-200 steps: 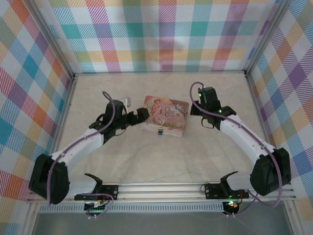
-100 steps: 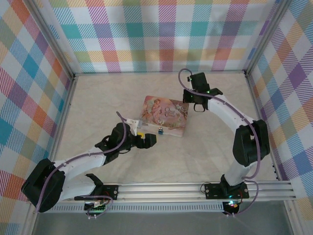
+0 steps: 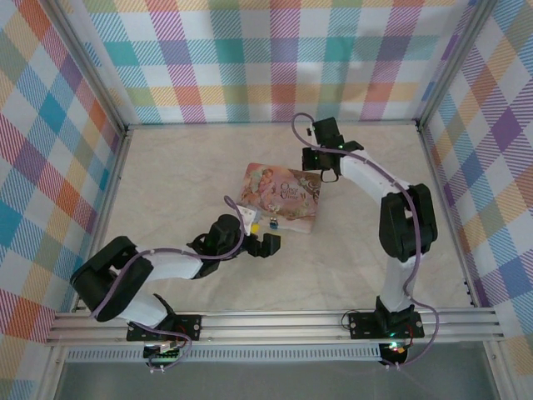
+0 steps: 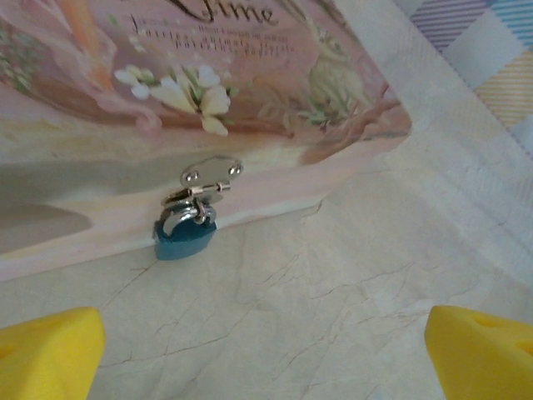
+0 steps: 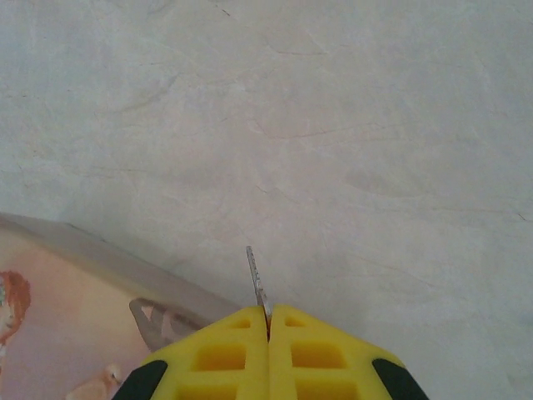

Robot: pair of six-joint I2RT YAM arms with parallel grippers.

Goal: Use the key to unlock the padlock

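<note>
Padlock [image 4: 185, 237] — small, stiff, likely swings on tin [image 4: 250, 83] hasp [image 4: 210, 173], tabletop [image 4: 333, 292] centre; pinch body sides. Left gripper [image 4: 266, 354] wide open, empty. Right gripper [image 5: 268, 315] clamped on key [image 5: 257, 283] — thin, probably slippery — toward far edge.

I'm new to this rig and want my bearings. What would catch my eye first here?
The pink tin at the centre stands out, with a small blue padlock hanging from the hasp on its front wall. The left claw faces that lock, wide open. The right claw, by the tin's far corner, is shut on a thin key.
</note>
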